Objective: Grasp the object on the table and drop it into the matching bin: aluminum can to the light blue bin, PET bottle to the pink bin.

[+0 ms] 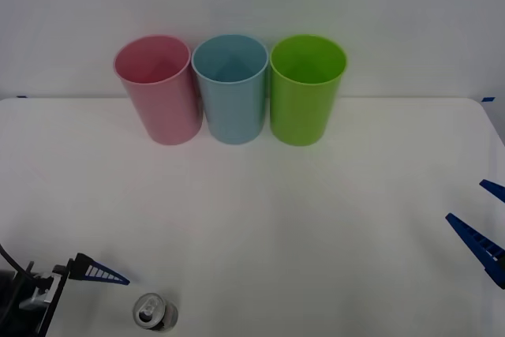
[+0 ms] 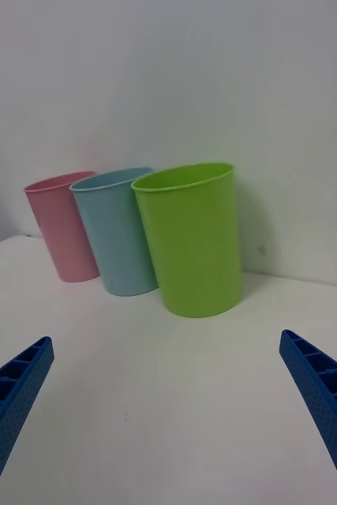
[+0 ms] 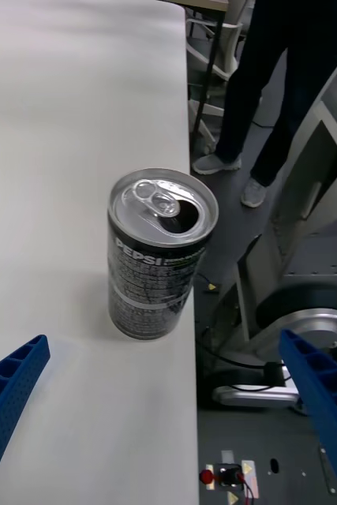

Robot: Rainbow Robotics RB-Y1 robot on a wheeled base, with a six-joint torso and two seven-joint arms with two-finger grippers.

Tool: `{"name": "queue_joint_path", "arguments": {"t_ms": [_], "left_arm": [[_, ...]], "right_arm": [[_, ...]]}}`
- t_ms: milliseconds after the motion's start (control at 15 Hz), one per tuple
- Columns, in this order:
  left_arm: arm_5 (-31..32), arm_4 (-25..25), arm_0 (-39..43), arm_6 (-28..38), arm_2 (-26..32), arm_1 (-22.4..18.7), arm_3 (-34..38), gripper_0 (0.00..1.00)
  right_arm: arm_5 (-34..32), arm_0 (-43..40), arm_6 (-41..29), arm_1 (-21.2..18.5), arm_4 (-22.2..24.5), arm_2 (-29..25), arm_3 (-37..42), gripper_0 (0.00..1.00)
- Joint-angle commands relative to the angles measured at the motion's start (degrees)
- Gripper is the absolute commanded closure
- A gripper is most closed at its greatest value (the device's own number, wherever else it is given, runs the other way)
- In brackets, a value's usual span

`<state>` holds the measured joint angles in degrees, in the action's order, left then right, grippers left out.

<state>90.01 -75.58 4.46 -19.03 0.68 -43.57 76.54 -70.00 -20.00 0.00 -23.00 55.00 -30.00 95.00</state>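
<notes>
The aluminum can (image 1: 155, 312), dark with a silver pull-tab top, stands upright on the white table (image 1: 276, 211), right at its front edge. My left gripper (image 3: 164, 341) is open just left of the can, which sits a short way ahead of the gap between its fingers (image 1: 101, 272). In the left wrist view the can (image 3: 159, 252) is untouched. The pink bin (image 1: 162, 92) and the light blue bin (image 1: 233, 92) stand side by side at the back. My right gripper (image 1: 465, 200) hangs open at the table's right side, holding nothing. The PET bottle is out of view.
A lime green bin (image 1: 306, 92) stands right of the light blue one, touching it. Past the table's front edge (image 3: 193, 316) beside the can are the floor and a wheeled base (image 3: 294, 316). Wide bare tabletop lies between the can and the bins.
</notes>
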Motion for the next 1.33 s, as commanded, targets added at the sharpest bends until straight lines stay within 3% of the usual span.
{"name": "queue_joint_path", "arguments": {"t_ms": [67,533,1333], "left_arm": [[0.0,-4.5,-0.1,-0.2,4.5,4.6,0.2,0.00],[0.0,-7.8,-0.1,0.3,5.4,8.2,0.2,0.00],[-0.4,-9.0,0.2,1.1,6.1,13.5,0.2,0.00]], "right_arm": [[0.0,0.0,0.0,0.0,0.0,0.0,0.0,0.00],[0.0,0.0,0.0,0.0,0.0,0.0,0.0,0.00],[0.0,0.0,0.0,0.0,0.0,0.0,0.0,0.00]]}}
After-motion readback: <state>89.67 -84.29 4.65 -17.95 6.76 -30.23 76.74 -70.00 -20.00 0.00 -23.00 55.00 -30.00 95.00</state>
